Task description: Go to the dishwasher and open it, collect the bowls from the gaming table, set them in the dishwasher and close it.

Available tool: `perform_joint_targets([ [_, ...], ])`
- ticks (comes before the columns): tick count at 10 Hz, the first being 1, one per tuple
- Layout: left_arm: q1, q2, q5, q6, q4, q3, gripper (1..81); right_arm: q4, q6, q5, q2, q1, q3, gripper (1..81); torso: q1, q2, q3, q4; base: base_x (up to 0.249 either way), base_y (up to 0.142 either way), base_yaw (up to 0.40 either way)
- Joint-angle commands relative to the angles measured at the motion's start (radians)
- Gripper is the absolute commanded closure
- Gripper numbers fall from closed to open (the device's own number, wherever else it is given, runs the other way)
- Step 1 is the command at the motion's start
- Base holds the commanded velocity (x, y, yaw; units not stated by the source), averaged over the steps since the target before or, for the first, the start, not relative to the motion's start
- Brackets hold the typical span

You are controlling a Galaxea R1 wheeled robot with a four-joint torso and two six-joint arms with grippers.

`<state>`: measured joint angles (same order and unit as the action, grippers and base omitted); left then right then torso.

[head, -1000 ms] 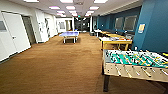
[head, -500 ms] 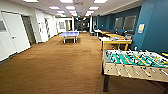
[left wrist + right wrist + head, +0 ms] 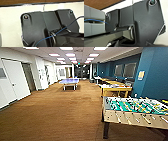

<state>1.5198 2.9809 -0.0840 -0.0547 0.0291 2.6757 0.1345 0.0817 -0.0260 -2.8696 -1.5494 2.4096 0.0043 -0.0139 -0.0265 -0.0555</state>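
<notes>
The gaming table (image 3: 113, 87) stands along the blue right wall, past the foosball table. It has a pale top, a yellow frame and small colourful things on it. Whether bowls are among them is too blurred to tell. The dishwasher is out of view. In the left wrist view the robot's dark plate (image 3: 41, 25) lies against a white surface, with a blue cable across it. The right wrist view holds the dark plate (image 3: 144, 21) and a grey padded block (image 3: 92, 22).
A foosball table (image 3: 135, 109) with a green field stands close at the right. Brown carpet (image 3: 55, 112) runs ahead to a blue ping-pong table (image 3: 69, 81). White doors (image 3: 16, 79) line the left wall. More yellow tables (image 3: 110, 82) stand further along the right wall.
</notes>
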Motion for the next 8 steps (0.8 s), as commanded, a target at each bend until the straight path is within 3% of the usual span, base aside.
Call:
perform_joint_targets([
  [1, -0.051, -0.006, 0.049, -0.001, -0.003, 0.001, 1.0, -0.012, 0.006, 0.058, 0.002, 0.047, -0.009, 1.0, 0.000, 0.000, 0.000, 0.000, 0.091, 0.000, 0.000],
  [8, -0.051, -0.008, 0.047, -0.001, -0.003, 0.001, 1.0, -0.018, 0.006, 0.057, -0.006, 0.037, -0.006, 1.0, -0.001, 0.000, 0.000, 0.000, 0.110, 0.000, 0.000],
])
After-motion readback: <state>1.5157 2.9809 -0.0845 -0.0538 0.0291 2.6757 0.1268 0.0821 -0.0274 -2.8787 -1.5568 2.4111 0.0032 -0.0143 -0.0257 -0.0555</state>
